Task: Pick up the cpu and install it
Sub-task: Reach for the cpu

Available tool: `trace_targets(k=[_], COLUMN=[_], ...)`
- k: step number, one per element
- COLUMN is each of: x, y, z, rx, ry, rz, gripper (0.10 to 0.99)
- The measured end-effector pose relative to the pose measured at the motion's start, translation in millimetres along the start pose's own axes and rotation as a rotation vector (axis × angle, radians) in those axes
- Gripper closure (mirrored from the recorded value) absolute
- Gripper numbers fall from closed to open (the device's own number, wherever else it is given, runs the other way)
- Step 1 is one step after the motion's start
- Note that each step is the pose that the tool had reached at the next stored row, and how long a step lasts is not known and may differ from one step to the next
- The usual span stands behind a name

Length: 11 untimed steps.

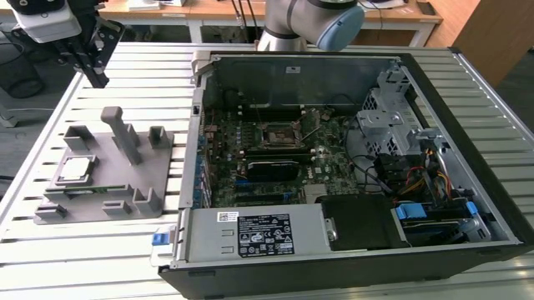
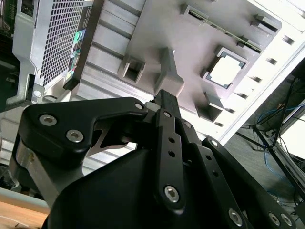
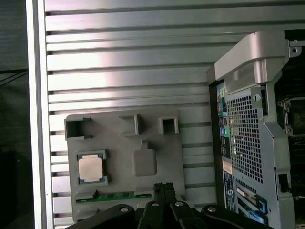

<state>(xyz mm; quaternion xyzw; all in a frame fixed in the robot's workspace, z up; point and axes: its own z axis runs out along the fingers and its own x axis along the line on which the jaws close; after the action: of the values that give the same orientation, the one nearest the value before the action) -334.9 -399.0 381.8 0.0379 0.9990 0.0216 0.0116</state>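
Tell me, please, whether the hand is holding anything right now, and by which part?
Nothing is held: the hand hangs empty above the table, while the cpu lies in its grey holder.

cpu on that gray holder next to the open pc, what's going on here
A Universal Robots arm is set up to move the cpu into the open computer case. Right now its gripper hangs shut and empty in the air near the gray holder. The cpu lies flat in its recess on that holder, not yet picked up. The case lies on its side at the exterior view's right of the holder, with the motherboard's socket exposed.
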Motion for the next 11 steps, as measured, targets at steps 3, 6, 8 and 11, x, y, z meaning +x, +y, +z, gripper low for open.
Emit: trace_targets(k=[3, 6, 8, 11], x=[1.9, 4.8, 6.7, 10.1], y=[-0.1, -0.4, -0.5, -0.8], z=[0.4, 0.9, 1.1, 1.5], rx=[0.0, 0.0, 0.0, 0.0], ry=[0.0022, 0.0032, 0.0038, 0.0046], rz=[0.0, 0.0, 0.0, 0.0], gripper=[0.98, 0.98, 0.98, 0.98])
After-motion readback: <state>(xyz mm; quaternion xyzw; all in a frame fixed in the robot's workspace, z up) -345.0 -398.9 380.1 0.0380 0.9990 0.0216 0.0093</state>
